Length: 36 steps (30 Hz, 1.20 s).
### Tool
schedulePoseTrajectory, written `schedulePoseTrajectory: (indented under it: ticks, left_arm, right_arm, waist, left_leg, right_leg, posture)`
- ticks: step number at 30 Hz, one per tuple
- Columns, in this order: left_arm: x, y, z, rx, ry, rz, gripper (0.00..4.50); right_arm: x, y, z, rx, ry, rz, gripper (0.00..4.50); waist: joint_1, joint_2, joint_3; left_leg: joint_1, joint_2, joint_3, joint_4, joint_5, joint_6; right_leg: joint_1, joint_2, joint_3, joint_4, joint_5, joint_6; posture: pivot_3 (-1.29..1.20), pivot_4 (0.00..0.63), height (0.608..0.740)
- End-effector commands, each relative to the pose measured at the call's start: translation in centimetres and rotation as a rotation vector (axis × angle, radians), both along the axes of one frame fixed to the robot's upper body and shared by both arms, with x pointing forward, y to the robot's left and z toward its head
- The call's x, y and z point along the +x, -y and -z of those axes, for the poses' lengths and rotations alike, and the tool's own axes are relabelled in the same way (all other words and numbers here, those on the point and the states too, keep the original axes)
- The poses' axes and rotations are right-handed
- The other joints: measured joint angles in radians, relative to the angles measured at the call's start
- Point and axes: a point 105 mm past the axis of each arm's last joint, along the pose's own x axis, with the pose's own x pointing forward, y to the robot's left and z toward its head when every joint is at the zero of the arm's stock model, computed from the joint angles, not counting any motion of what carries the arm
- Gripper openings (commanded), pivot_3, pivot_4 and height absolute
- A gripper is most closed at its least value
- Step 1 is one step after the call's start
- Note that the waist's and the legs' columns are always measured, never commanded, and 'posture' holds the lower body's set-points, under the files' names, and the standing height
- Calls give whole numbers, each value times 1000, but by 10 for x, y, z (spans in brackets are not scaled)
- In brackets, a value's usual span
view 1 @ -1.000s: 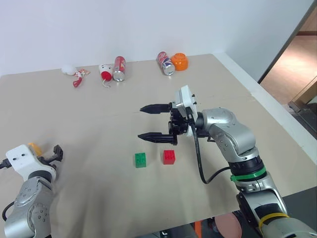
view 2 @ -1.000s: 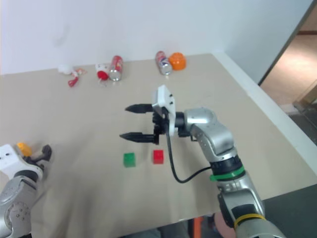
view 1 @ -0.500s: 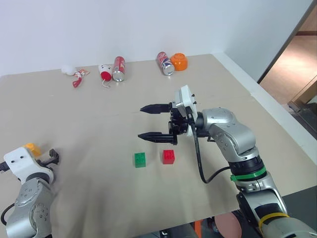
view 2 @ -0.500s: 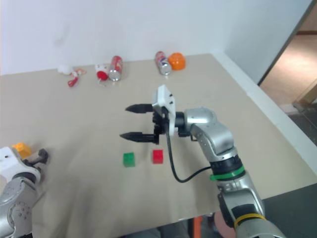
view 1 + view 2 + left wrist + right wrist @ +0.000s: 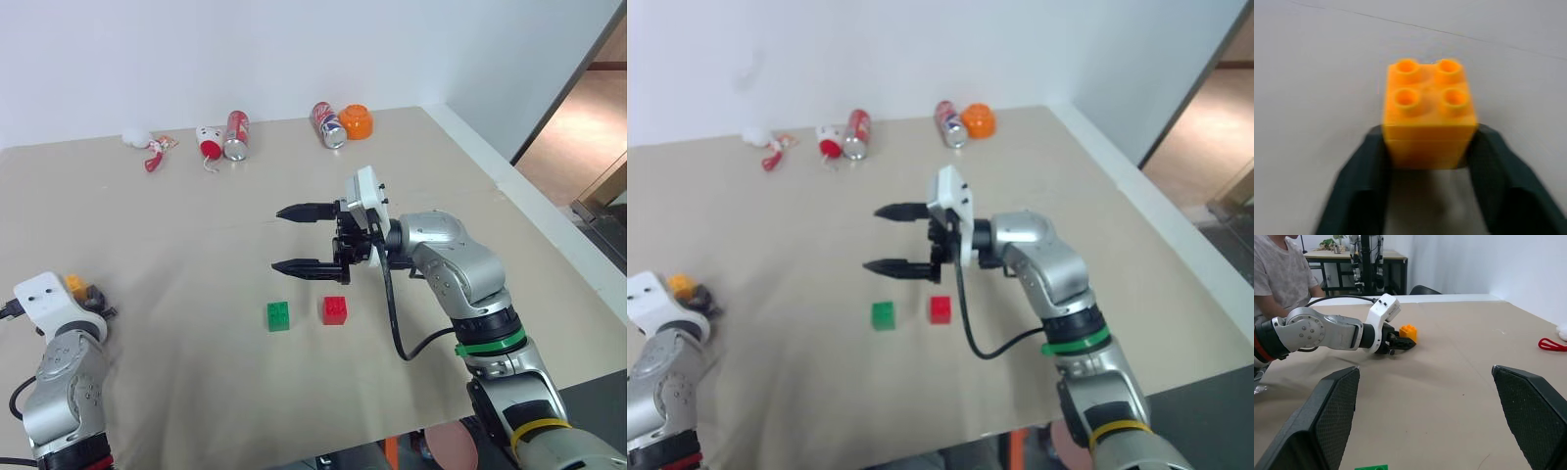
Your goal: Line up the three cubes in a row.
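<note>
Tan table [image 5: 196, 206] w/ white wall behind. Head cam: green cube [image 5: 278, 316] and red cube [image 5: 334, 309] sitting side by side near center; right gripper [image 5: 306, 238] hovering just above them at ~12 o'clock, jaws spread wide, holding nothing. Yellow-orange cube [image 5: 74, 285] way off at 9 o'clock.

Left wrist cam: left gripper [image 5: 1426, 156] pinching the yellow-orange cube [image 5: 1427, 115] on its flat sides. Prob light, rigid, smooth plastic, so side faces are the best hold. Cube's underside is hidden.

Right wrist cam: a person's sleeve, cut off at the edge.
</note>
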Motion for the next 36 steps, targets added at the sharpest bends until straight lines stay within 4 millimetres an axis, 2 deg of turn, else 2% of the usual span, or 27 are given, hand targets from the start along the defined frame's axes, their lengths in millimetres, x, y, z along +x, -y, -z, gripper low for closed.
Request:
schedulePoseTrajectory:
  ticks: [1,4,7,10,16,21,27,36]
  left_arm:
    - [2,2,-2,35,-16,24,1316]
    - [24,23,-15,71,36,180,1316]
    - [46,54,-39,145,135,419,1316]
    - [56,85,-56,214,221,705,1316]
    - [50,130,-55,351,231,1187,1316]
    - [28,166,-49,416,231,1600,1316]
    - [9,178,-40,380,191,1883,1316]
    - [4,175,-50,378,124,2060,1316]
  right_arm:
    - [2,4,-11,20,48,18,4500]
    - [2,6,-11,17,47,22,4500]
    - [0,10,-12,11,42,17,4500]
    - [-8,20,-10,-19,16,-6,4500]
    - [-28,42,3,-111,-38,-37,4500]
    - [-35,51,5,-131,-50,1,4500]
    - [-48,60,1,-109,-82,50,4500]
    - [-58,65,3,-115,-115,92,4500]
  waist:
    - [0,0,0]
    - [1,0,0]
    - [9,0,0]
    - [8,0,0]
    - [4,0,0]
    - [4,0,0]
    - [3,0,1]
    - [2,0,1]
  left_leg:
    - [0,0,0,0,0,0]
    - [0,0,0,0,0,0]
    - [-1,0,-2,0,1,-2]
    - [-3,-1,-2,0,2,-4]
    - [-2,-1,-1,-4,1,-4]
    - [-2,0,-2,-5,0,-3]
    - [-2,0,-1,-4,0,-3]
    - [-1,0,-1,-4,0,-3]
  right_leg:
    - [0,0,0,0,0,0]
    - [0,0,0,0,0,0]
    - [0,0,-3,0,0,0]
    - [0,0,-1,0,0,0]
    - [-1,0,0,-1,-4,-2]
    - [-1,0,-1,-1,-5,-3]
    - [-1,0,-1,-1,-5,-2]
    - [-1,0,-1,-1,-5,-1]
  posture:
    - [0,150,740]
    - [0,150,740]
    - [0,150,740]
    - [0,150,740]
    - [0,150,740]
    - [0,150,740]
    - [0,150,740]
    - [0,150,740]
